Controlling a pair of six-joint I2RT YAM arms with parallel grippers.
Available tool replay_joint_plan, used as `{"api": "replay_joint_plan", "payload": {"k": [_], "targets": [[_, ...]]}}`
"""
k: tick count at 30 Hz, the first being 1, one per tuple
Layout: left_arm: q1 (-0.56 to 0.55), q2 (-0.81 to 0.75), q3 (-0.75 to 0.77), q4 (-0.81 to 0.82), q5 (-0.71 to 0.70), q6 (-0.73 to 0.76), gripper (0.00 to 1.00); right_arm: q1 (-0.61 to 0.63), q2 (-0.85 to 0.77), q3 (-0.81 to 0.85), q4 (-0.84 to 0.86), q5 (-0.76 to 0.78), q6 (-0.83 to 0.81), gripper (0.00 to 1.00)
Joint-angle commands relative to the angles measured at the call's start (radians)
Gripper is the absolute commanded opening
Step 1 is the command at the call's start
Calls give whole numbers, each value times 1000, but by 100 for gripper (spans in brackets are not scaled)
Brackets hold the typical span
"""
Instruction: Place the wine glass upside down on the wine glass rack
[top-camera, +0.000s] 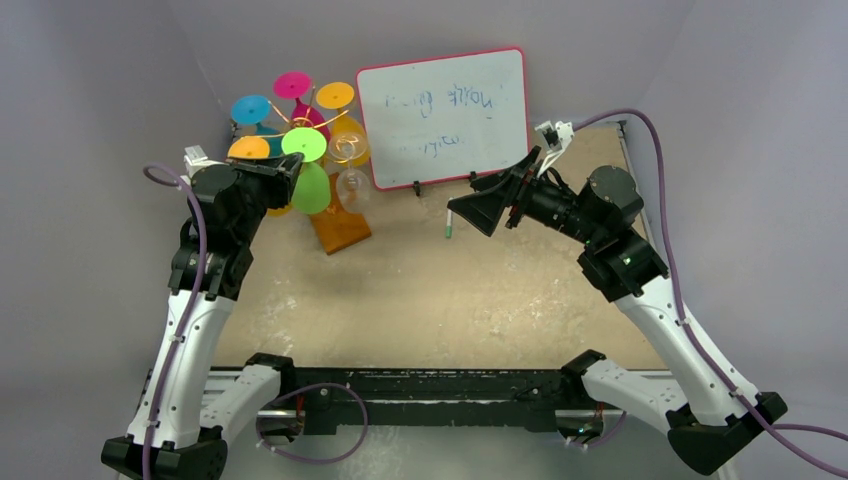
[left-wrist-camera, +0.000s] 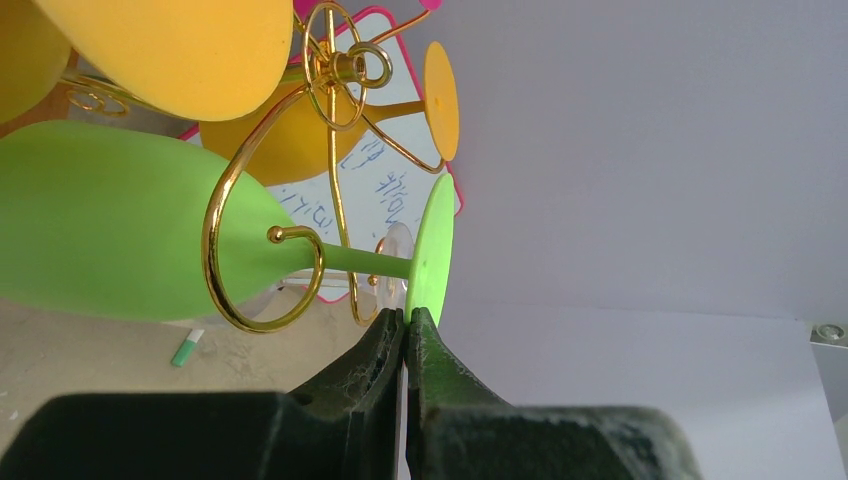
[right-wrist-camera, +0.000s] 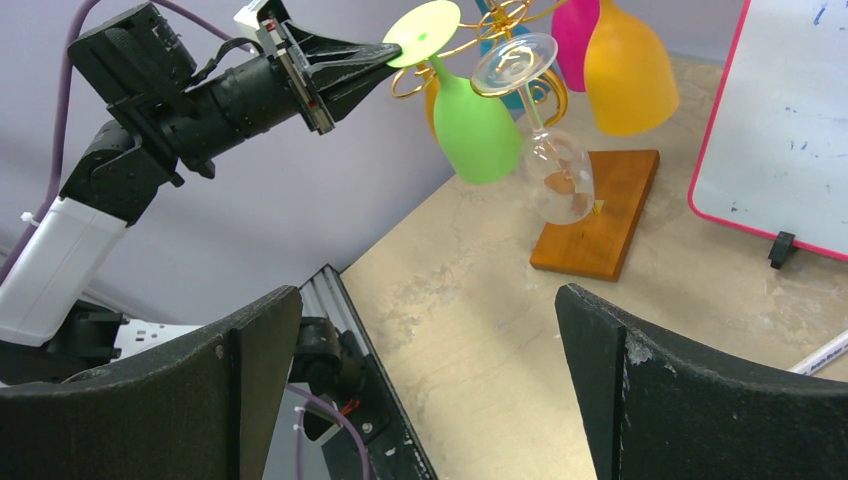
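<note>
**Desk:** What does your left claw have?

**Operator:** My left claw (left-wrist-camera: 405, 322) is closed almost to nothing. Its tips nip the lower rim of the foot of the green wine glass (left-wrist-camera: 110, 235). The glass is upside down, foot high and bowl low, and its stem passes through a gold curl of the wine glass rack (right-wrist-camera: 600, 220).

**Desk:** So is the job finished?

**Operator:** Nearly, by my reading. The glass is in its place on the rack, but I am holding the foot, so I cannot tell whether the curl alone carries it. What remains is to let go and back the claw away.

**Desk:** What is around it?

**Operator:** A clear glass (right-wrist-camera: 555, 175) hangs just beside the green bowl, perhaps touching it. A yellow glass (right-wrist-camera: 630, 75) and a pink glass (right-wrist-camera: 575, 30) hang behind. These close neighbours are what I would mind when pulling out. Further right, a whiteboard (top-camera: 442, 115) stands on the table (top-camera: 450, 300), with a marker (top-camera: 449, 222) lying in front of it. My right claw (right-wrist-camera: 428, 300) hangs there spread wide, holding nothing, well apart from the rack.
</note>
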Motion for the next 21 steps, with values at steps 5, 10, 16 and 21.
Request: {"api": "replay_joint_plan", "payload": {"k": [5, 10, 16, 21], "targets": [[-1, -13, 8, 72, -29, 28, 0, 2, -19, 23, 45, 14, -15, 100], [-1, -14, 6, 70, -38, 35, 0, 2, -22, 22, 45, 12, -15, 100], [-1, -9, 8, 72, -53, 38, 0, 3, -27, 21, 43, 15, -16, 100], [-1, -7, 8, 72, -56, 39, 0, 2, -30, 21, 40, 15, -19, 100]]}}
